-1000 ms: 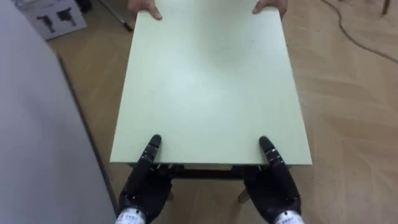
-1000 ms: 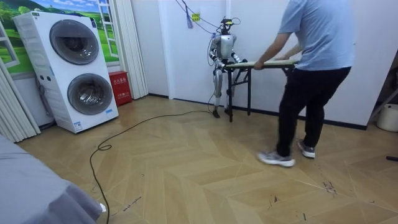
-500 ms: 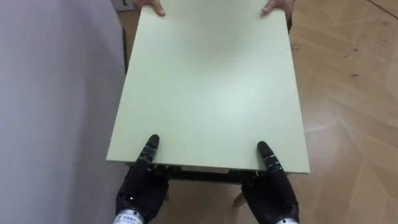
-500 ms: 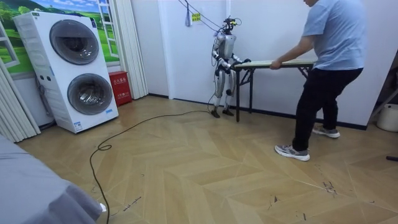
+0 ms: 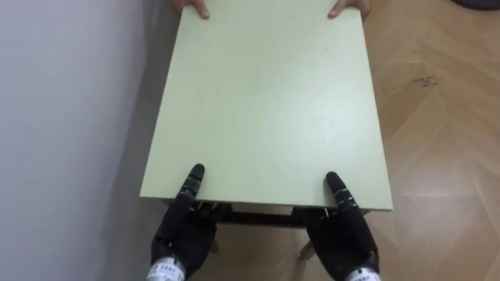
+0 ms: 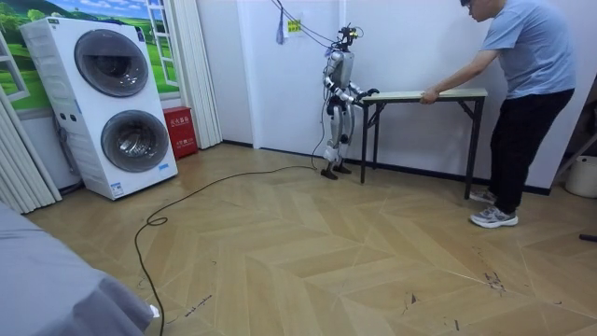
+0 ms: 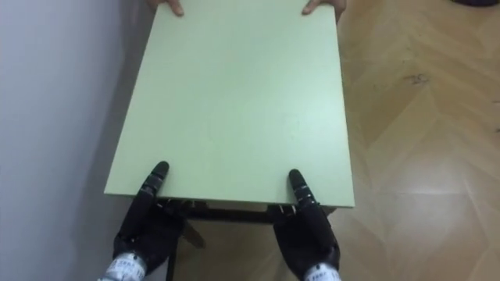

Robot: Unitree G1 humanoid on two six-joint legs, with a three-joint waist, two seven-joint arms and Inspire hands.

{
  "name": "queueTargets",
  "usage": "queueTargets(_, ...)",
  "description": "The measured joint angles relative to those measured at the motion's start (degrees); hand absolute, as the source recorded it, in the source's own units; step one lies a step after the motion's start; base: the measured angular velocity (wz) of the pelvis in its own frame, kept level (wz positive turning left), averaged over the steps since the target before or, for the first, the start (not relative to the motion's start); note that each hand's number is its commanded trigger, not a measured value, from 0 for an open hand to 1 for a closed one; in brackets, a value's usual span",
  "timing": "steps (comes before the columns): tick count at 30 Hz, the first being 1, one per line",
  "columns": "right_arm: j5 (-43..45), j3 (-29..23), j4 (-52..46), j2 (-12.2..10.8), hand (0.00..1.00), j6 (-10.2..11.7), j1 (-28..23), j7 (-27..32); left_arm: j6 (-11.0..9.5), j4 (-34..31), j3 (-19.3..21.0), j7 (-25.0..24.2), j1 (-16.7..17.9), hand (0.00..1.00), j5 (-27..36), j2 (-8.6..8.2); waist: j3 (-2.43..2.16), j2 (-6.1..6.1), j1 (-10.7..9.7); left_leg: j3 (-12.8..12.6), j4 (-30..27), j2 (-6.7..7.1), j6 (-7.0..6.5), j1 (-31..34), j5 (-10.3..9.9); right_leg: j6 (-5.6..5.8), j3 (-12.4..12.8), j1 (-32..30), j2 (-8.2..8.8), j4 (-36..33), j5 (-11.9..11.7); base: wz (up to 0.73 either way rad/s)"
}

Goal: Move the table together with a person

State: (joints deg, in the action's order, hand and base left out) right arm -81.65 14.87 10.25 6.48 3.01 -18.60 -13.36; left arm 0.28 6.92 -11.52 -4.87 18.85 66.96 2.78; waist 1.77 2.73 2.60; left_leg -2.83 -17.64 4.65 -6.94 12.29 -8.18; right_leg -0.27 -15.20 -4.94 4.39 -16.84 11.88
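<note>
Table (image 6: 424, 94) stood lengthwise along the white wall (image 5: 70, 117), with the robot at the end on the room view's left and the person (image 6: 527, 84) leaning in at the other end. You had the left hand (image 5: 181, 234) and the right hand (image 5: 344, 234) at the near corners of the pale green worktop (image 5: 266, 101). Each reached up onto it from below the edge. Whether the fingers were clamped underneath could not be told. The person's hands (image 5: 191, 8) lay on the two long side edges, short of the far corners.

Progress judged late: the table sat close and parallel to the wall. Its legs looked to reach the wood floor (image 6: 280, 261), though contact was not certain. Left for you, probably: confirm it was down, then let go.

Containers: none on the worktop, and nothing lay on it. The stacked washing machines (image 6: 107, 103) at the room view's left had their doors shut, so their contents could not be seen.
</note>
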Motion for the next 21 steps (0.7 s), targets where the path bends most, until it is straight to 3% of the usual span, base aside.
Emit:
queueTargets(4, 0.05, 0.06, 0.03, 0.10, 1.00, 0.01, -0.44, 0.52, 0.56, 0.00, -0.11, 1.09, 0.04, 1.00, -0.06, -0.01, -0.02, -0.04, -0.71, -1.20, 1.00, 0.10, -0.98, -1.09, -0.78, 0.88, -0.04, -0.22, 0.59, -2.34, 0.75, 0.13)
queueTargets(7, -0.09, -0.02, 0.02, -0.33, 1.00, 0.00, -1.48, 0.73, 1.06, 0.00, -0.18, 1.91, -0.09, 1.00, -0.31, 0.11, -0.08, -0.52, -1.65, 1.07, 1.28, 0.98, -1.38, -2.47, -1.05, 1.84, 1.65, 0.02, 0.68, -4.91, 1.37, 0.25)
queueTargets(9, -0.01, -0.10, 0.03, -0.79, 1.00, -0.04, -1.83, 0.73, 1.07, 0.00, -0.29, 2.04, -0.28, 1.00, -0.53, 0.35, -0.05, -0.94, -2.37, 3.46, 1.23, 1.69, -1.45, -2.91, -1.08, 2.55, 4.47, -0.15, 0.31, -4.49, 2.46, 0.28)
queueTargets(11, 0.00, -0.14, 0.02, -0.80, 1.00, -0.16, -1.70, 0.74, 1.07, 0.00, -0.44, 2.04, -0.45, 1.00, -0.71, 0.42, -0.05, -1.03, -2.24, 6.97, 1.21, 2.36, -1.44, -2.96, -1.08, 2.28, 9.08, -0.90, -1.20, 0.24, 2.42, 0.09)
queueTargets(12, -0.03, -0.18, 0.02, -0.79, 1.00, -0.16, -1.71, 0.74, 1.07, 0.02, -0.39, 2.05, -0.62, 1.00, -1.38, 0.22, -0.03, -1.43, -2.36, 7.55, 1.25, 2.81, -1.41, -3.14, -1.08, 1.13, 10.41, -1.18, -1.54, 1.81, -0.18, 0.22)
queueTargets(13, -0.05, -0.29, 0.12, -0.77, 1.00, -0.16, -1.81, 0.74, 1.10, 0.07, -0.17, 2.27, -0.65, 1.00, -1.68, -0.03, -0.05, -1.44, -2.56, 7.62, 1.42, 2.90, -1.32, -3.43, -1.10, 1.12, 10.01, -0.81, -1.34, 1.08, -0.27, 0.21)
queueTargets(17, -0.91, -0.09, 0.43, -1.65, 1.00, -0.17, -2.05, 0.77, 1.10, 0.07, -0.03, 2.33, -0.98, 1.00, -3.01, 0.05, 0.16, -2.49, -2.67, 0.78, 3.62, 1.84, -1.32, -5.44, -1.11, 0.96, 9.06, 1.47, -1.13, 2.18, -0.36, 0.16)
queueTargets(21, -1.10, -0.19, 0.93, -1.86, 1.00, -0.75, -2.01, 0.77, 1.12, 0.18, 0.07, 2.33, -1.22, 1.00, -3.64, 0.50, 0.12, -3.25, -1.88, 0.81, 4.10, 2.05, -1.32, -6.18, -1.11, 1.19, 10.56, 2.08, -1.52, 3.15, -0.55, -0.05)
